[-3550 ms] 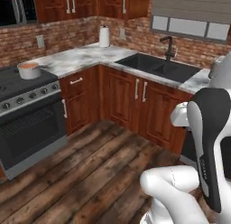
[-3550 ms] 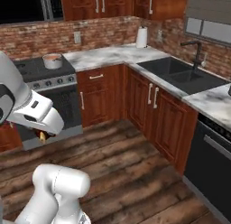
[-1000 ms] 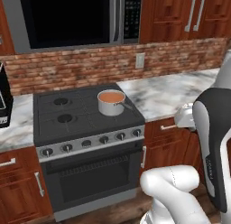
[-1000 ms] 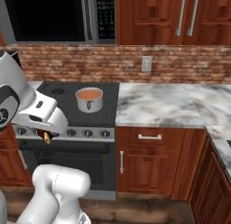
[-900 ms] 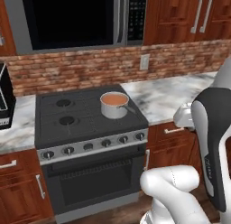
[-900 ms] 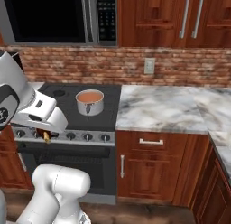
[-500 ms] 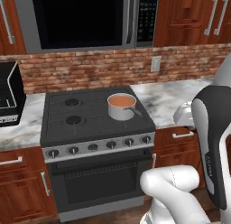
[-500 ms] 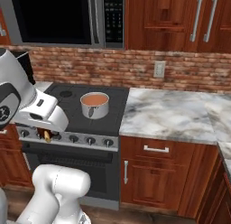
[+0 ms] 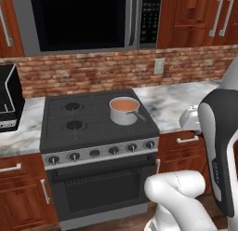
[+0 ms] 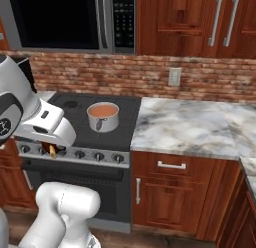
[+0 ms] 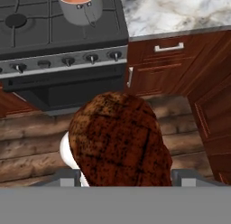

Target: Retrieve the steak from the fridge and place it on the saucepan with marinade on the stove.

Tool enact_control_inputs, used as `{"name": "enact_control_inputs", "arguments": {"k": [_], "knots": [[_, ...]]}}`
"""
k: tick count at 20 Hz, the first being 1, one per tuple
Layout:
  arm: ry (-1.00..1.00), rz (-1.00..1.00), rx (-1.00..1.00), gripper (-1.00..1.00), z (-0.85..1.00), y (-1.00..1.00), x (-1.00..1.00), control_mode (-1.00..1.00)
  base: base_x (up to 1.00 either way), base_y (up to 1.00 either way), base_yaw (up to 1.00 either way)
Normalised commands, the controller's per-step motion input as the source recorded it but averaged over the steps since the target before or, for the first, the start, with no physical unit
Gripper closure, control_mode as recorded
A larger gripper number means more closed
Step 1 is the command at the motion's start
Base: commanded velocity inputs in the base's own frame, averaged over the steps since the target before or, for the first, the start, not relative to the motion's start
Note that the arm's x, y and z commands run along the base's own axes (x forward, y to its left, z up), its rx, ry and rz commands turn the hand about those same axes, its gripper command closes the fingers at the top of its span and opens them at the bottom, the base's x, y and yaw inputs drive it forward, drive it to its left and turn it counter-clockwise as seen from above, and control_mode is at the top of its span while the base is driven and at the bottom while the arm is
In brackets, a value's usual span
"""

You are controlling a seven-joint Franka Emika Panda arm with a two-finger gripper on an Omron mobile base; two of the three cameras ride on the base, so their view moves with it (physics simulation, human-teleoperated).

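So the fetching part looks done: the steak is out of the fridge and sitting right in front of the hand camera, a big charred red-brown slab hanging over the wood floor just short of the stove. The gripper is tucked low by the stove's knob strip, and its fingers look spread fairly wide around the meat, clamped on it as far as I can judge, though the tips themselves are hidden behind the steak. What's left is the actual delivery: the saucepan sits on the stove's front right burner with the orange-pink marinade flat and undisturbed inside, nothing in it yet. So the arm has to lift up and reach over the pan, then let go. As for how the steak lies, its long axis runs away from the hand toward the stove front, leaning slightly sideways, broad flat face turned to the camera.
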Motion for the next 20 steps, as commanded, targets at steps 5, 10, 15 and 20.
{"name": "enact_control_inputs", "arguments": {"k": [5, 10, 15, 20], "knots": [[0.0, 0.0, 0.0, 1.0, 0.0, 0.0, 0.0, 1.0, 0.4, -0.01, -0.15], [0.0, 0.0, 0.0, 1.0, 0.0, 0.0, 0.0, 1.0, 0.53, 0.05, -0.1], [0.0, 0.0, 0.0, 1.0, 0.0, 0.0, 0.0, 1.0, 0.3, 0.39, 0.0], [0.0, 0.0, 0.0, 1.0, 0.0, 0.0, 0.0, 1.0, 0.19, 0.44, 0.0]]}}
